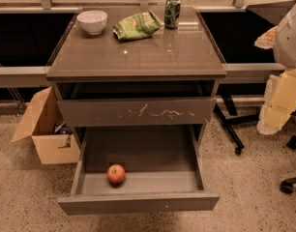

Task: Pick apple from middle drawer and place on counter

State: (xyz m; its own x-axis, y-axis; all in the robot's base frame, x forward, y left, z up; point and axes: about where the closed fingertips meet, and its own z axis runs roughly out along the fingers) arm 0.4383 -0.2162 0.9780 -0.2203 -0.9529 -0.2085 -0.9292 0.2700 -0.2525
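Observation:
The small red apple (116, 174) lies on the floor of the open middle drawer (138, 202), left of centre and near its plain front. Above it is the shut drawer front with pale scratch marks (138, 112). The glossy grey-brown counter (138, 57) tops the cabinet. My gripper (279, 103) shows as a pale yellowish, blurred shape at the right edge of the view. It is beside the cabinet, well to the right of the apple and higher in the view. A white arm part (290, 33) is above it.
A white bowl (92, 21), a green chip bag (137, 25) and a green can (172, 12) stand at the back of the counter. An open cardboard box (44, 129) sits on the floor to the left. Black chair legs (232, 124) and a wheeled base (290, 182) are on the right.

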